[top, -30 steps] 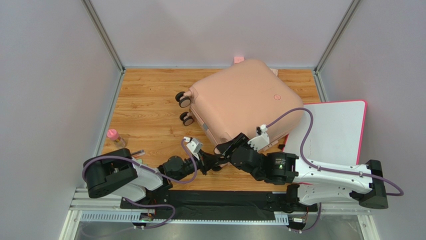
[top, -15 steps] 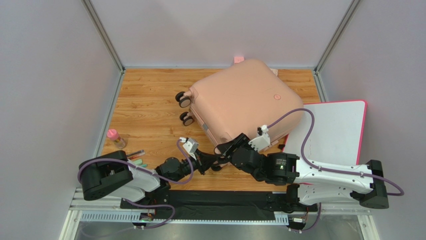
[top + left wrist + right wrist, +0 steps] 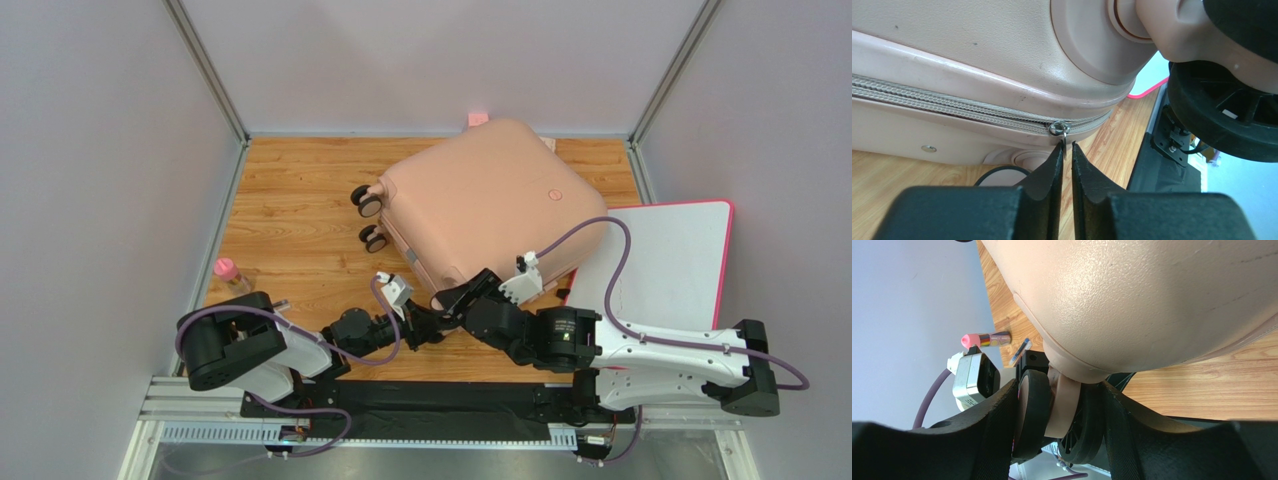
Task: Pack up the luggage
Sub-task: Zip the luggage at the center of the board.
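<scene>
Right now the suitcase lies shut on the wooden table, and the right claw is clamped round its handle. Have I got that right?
Not quite. The right claw is clamped round one of the wheels of the suitcase, not its handle. The right wrist view shows a finger on either side of that wheel. The rest holds: the suitcase lies shut on the wooden table.

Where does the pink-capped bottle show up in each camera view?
Top external: pink-capped bottle near the left edge of the table, left of the suitcase.
Left wrist: not in it.
Right wrist: left of centre, beside the wood.
Shared landmark: the suitcase shell, in all three views.
</scene>
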Robot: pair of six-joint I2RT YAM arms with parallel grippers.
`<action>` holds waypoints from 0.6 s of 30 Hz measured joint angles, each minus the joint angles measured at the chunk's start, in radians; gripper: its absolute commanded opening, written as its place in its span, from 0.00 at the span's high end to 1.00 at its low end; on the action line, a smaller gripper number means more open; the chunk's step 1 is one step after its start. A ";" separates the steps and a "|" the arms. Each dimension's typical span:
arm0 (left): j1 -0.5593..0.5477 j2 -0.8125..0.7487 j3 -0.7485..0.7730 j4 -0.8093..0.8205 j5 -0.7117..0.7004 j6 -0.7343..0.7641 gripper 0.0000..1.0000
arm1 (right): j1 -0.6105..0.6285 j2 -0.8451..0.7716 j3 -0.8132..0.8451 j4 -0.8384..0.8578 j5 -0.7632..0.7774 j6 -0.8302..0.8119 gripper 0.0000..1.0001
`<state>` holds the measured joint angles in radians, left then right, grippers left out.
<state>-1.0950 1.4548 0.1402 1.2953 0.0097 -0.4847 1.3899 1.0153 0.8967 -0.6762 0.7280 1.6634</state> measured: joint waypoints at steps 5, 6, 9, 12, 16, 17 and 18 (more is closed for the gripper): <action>-0.002 0.020 0.000 0.030 0.005 -0.004 0.72 | 0.007 -0.006 -0.004 -0.005 0.008 0.003 1.00; -0.003 0.024 0.000 0.034 0.005 -0.006 0.67 | 0.008 -0.008 -0.007 -0.004 0.010 0.005 1.00; -0.006 0.037 0.005 0.044 0.010 -0.012 0.63 | 0.010 -0.012 -0.013 -0.004 0.016 0.005 1.00; -0.008 0.054 0.016 0.053 0.005 -0.016 0.63 | 0.010 -0.013 -0.014 -0.008 0.030 0.006 1.00; -0.008 0.069 0.023 0.060 -0.013 -0.027 0.72 | 0.010 -0.016 -0.015 -0.012 0.039 0.006 1.00; -0.008 0.070 0.024 0.060 -0.018 -0.029 0.75 | 0.010 -0.017 -0.015 -0.013 0.040 0.007 1.00; -0.009 0.072 0.024 0.060 -0.026 -0.031 0.81 | 0.010 -0.017 -0.015 -0.014 0.041 0.008 1.00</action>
<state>-1.1038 1.5265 0.1642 1.3548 -0.0162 -0.5156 1.4002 0.9981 0.8814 -0.6899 0.7689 1.6711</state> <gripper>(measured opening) 0.269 0.568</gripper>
